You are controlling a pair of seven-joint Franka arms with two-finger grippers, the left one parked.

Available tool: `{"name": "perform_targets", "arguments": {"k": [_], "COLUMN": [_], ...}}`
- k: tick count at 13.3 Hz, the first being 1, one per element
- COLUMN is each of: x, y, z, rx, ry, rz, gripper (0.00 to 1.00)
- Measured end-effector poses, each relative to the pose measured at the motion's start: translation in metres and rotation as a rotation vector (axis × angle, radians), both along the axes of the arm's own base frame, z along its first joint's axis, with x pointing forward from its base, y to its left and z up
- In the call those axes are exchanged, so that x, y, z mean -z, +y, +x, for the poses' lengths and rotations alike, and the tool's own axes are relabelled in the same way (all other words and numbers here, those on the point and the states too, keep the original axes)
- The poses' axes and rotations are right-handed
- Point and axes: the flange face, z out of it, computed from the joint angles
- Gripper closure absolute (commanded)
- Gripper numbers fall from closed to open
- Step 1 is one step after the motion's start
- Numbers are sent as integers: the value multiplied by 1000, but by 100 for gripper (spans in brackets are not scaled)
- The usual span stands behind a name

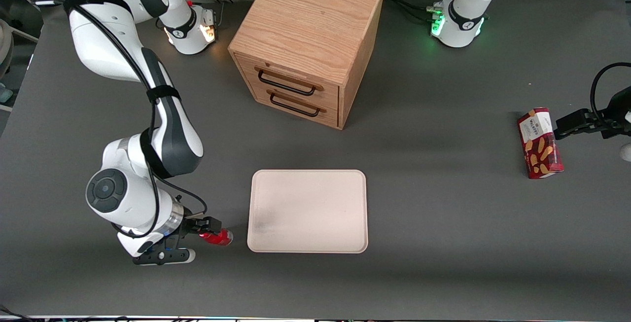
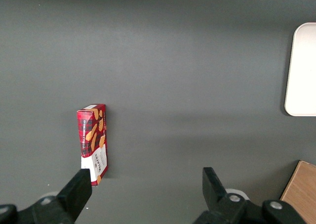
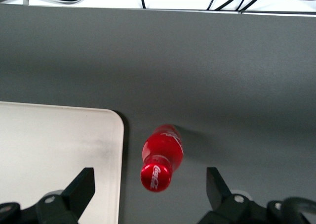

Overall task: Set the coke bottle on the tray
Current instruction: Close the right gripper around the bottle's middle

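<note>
Coke bottle (image 3: 161,157) on the bench (image 1: 443,213), just beside the tray (image 1: 308,211), with the tool (image 3: 150,187) open above it.

In the right wrist view the bottle is seen between the two spread fingers (image 3: 81,184), touched by neither, its round red cap turned toward the camera; in the front view the tool hides most of it and only a red part is seen. The bottle stands upright, its long axis vertical, close to the tray's rounded corner nearest the front camera. A wooden drawer cabinet (image 1: 308,46) is placed farther from the front camera than the tray. A red biscuit box (image 1: 540,143) lies toward the parked arm's end.
</note>
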Motion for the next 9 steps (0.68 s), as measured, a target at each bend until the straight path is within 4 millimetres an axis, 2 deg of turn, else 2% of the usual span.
{"name": "perform_targets", "arguments": {"k": [3, 5, 6, 7, 8, 9], "x": [16, 20, 20, 19, 19, 19], "y": [-1, -1, -1, -1, -1, -1], "z": [1, 1, 1, 1, 2, 2], "rx": [2, 2, 2, 2, 2, 2], "ry": [0, 1, 0, -1, -4, -5], "rz": [-2, -3, -3, -2, -2, -1], "gripper": [0, 1, 10, 26, 47, 58]}}
